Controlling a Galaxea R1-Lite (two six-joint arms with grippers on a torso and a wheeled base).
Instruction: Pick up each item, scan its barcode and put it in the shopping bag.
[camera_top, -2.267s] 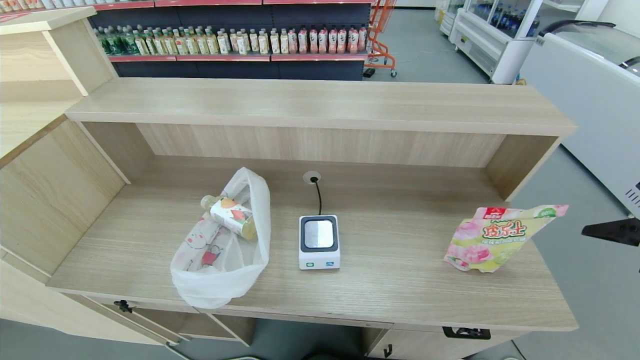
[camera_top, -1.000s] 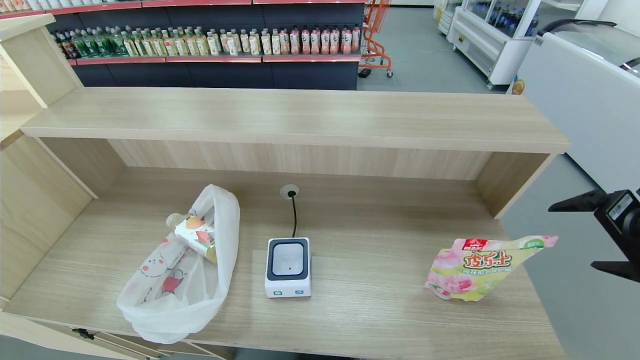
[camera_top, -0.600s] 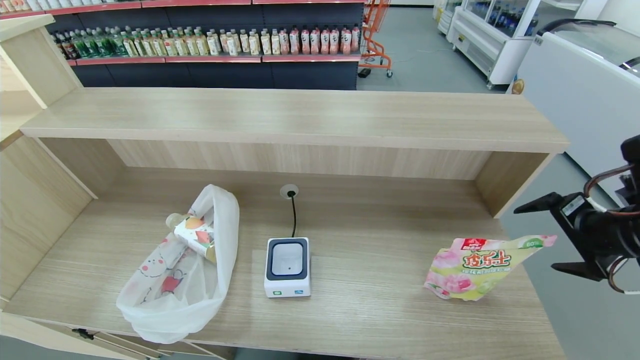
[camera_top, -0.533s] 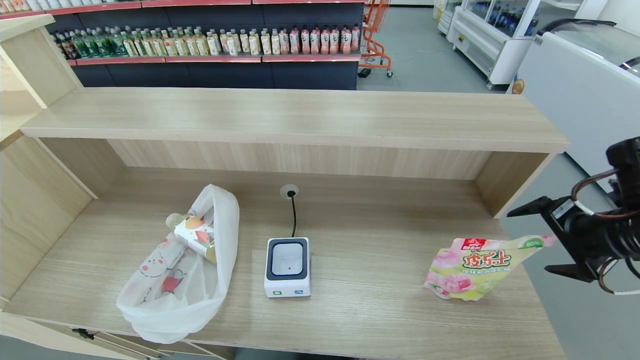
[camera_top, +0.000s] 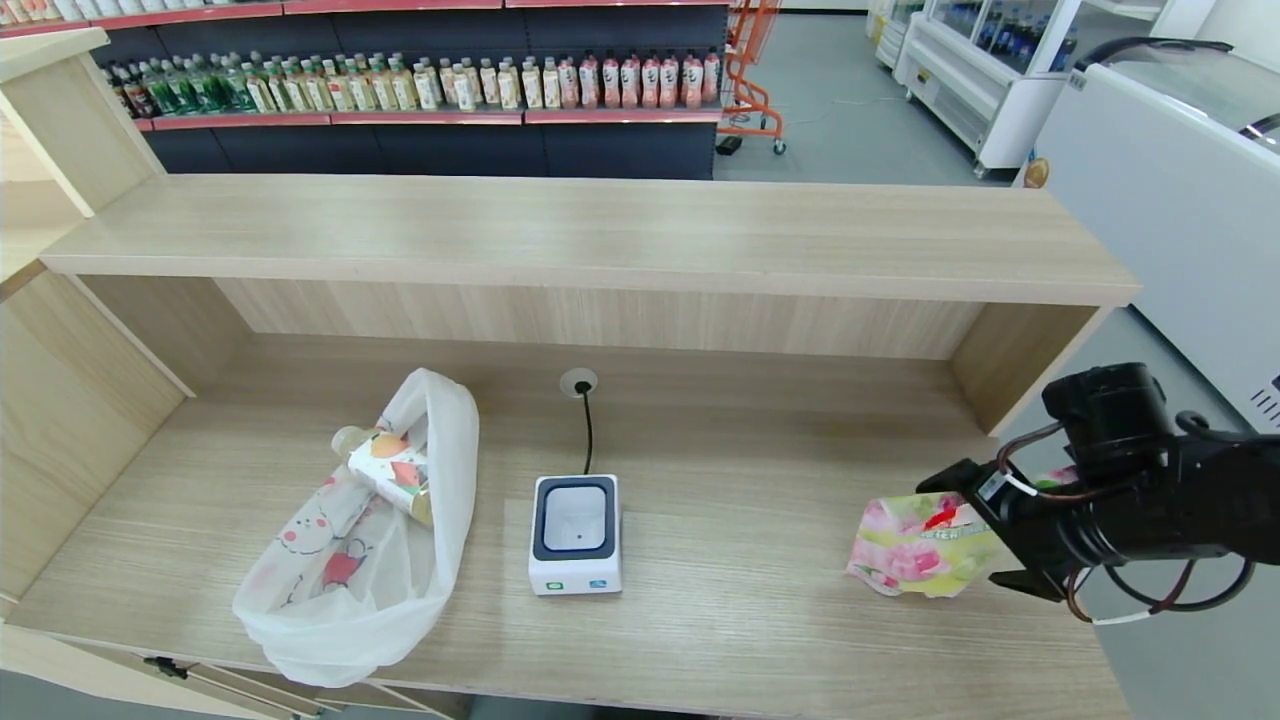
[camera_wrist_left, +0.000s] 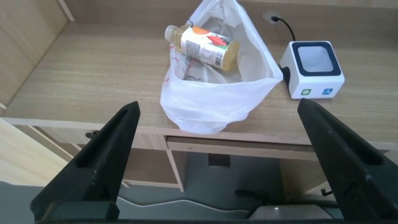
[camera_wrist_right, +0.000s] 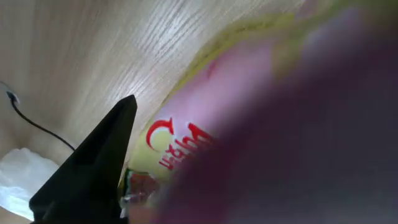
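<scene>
Right arm has swung in from beyond the end of the surface (camera_top: 760, 440) and come down low, and its right pincer (camera_top: 962, 533) now sits on the right-hand part of the pouch (camera_top: 905, 545). The forearm comes in from the right edge with the fingers pointing mostly down. The jaws are apart, one finger toward the pouch's far side and one toward its near side, not closed on it. The pouch itself is still at the right end of the surface. Over on the left, the white shopping bag (camera_top: 330, 620) slumps open near the front edge, with a bottle (camera_top: 392, 475) lying tilted in its mouth. Between bag and pouch stands the small white scanner (camera_top: 575, 535), its black cable (camera_top: 588, 430) running back to a hole in the surface. The right wrist camera is jammed up close to the pouch's pink and yellow print, with one dark finger alongside. The left wrist camera adds the left pincer (camera_wrist_left: 219, 106), spread wide and held above and in front of the surface's near edge, facing the bag.
</scene>
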